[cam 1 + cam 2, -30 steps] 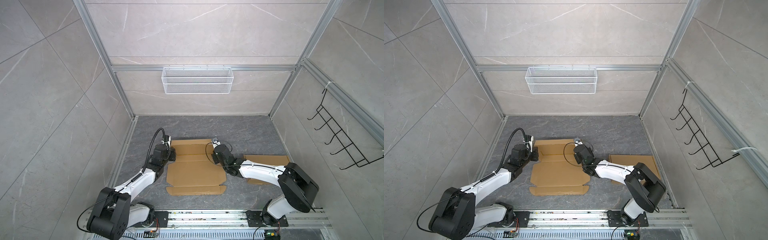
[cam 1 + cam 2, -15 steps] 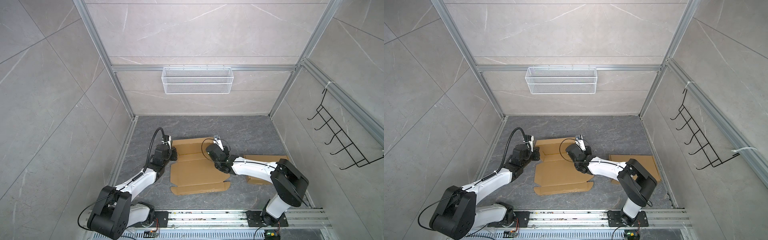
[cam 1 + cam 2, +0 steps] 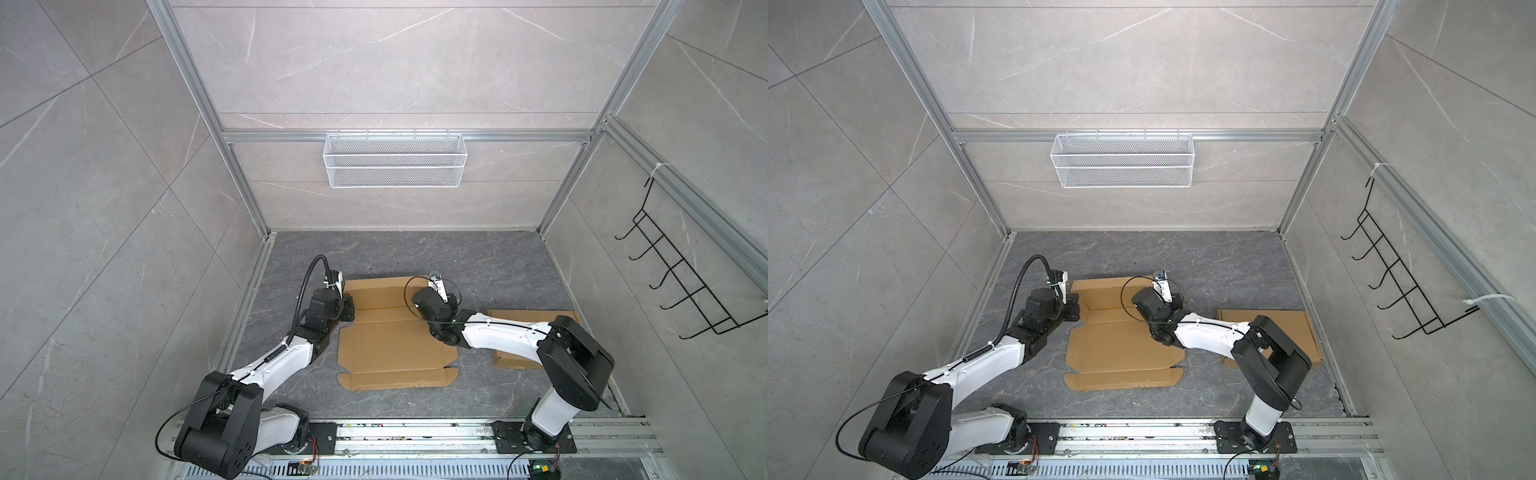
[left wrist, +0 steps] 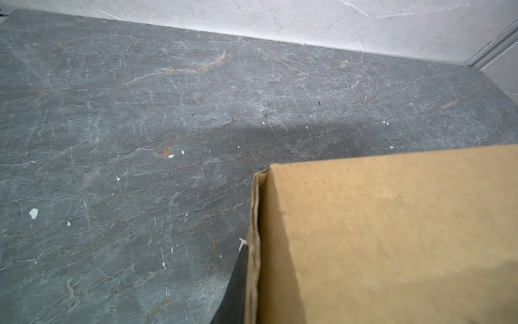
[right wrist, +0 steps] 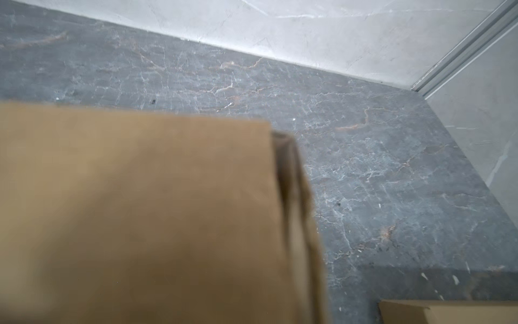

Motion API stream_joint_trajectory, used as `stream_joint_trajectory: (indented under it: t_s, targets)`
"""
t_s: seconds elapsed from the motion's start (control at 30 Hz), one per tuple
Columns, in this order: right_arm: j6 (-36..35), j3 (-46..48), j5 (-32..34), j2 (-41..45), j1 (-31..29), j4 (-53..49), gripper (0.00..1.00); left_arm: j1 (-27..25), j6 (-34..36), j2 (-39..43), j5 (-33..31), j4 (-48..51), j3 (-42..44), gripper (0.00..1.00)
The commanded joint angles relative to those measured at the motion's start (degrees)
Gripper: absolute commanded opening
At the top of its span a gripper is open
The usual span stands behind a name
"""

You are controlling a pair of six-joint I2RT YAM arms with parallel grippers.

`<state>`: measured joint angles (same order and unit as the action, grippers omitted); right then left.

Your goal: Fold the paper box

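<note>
The paper box [image 3: 395, 345] [image 3: 1117, 345] lies mostly flat as a brown cardboard blank on the dark grey floor in both top views. My left gripper [image 3: 348, 309] [image 3: 1073, 309] is at the far left edge of the blank, shut on the side flap folded up there. In the left wrist view one dark finger [image 4: 235, 286] presses against the doubled flap edge [image 4: 253, 252]. My right gripper [image 3: 451, 303] [image 3: 1177, 301] is at the far right edge, shut on the flap of that side. The raised cardboard [image 5: 140, 210] hides its fingers in the right wrist view.
A second flat cardboard blank [image 3: 532, 320] [image 3: 1279, 324] [image 5: 448, 311] lies on the floor to the right, partly under my right arm. A white wire basket [image 3: 395, 160] hangs on the back wall. A black hook rack [image 3: 681, 282] is on the right wall.
My right gripper has closed on the right flap, and its arm has swung its elbow to the left. The blank's near end shifted slightly right. The left gripper kept its hold.
</note>
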<state>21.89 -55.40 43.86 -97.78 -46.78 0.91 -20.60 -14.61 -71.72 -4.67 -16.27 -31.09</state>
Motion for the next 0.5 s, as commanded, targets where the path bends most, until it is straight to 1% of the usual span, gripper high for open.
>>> stream_joint_trajectory:
  t_s: [0.0,0.07,0.13,0.2,0.33,0.47]
  targets:
    - [0.34,0.56,-2.26,-0.78,0.39,-1.26,0.04,0.12,-0.68,-0.35,-0.23,-0.95,-1.28,0.00]
    - [-0.89,0.60,-4.64,0.59,0.49,-1.11,0.16,0.12,-0.34,-0.28,-0.67,-0.95,-1.25,0.00]
    - [-2.85,0.62,-9.16,2.69,0.88,-1.49,0.31,0.13,0.04,-0.42,-1.17,-0.61,-1.55,0.00]
    - [-4.43,0.86,-14.08,5.25,1.38,-2.34,0.43,0.08,0.32,-0.59,-1.54,-0.43,-1.91,0.00]
    - [-5.69,1.08,-21.52,9.93,2.55,-7.43,0.59,0.12,0.86,-0.71,-2.38,-0.05,-2.30,0.00]
    - [-5.82,2.83,-28.07,15.19,4.18,-11.47,0.69,0.12,1.34,-0.77,-2.97,0.36,-2.40,0.00]
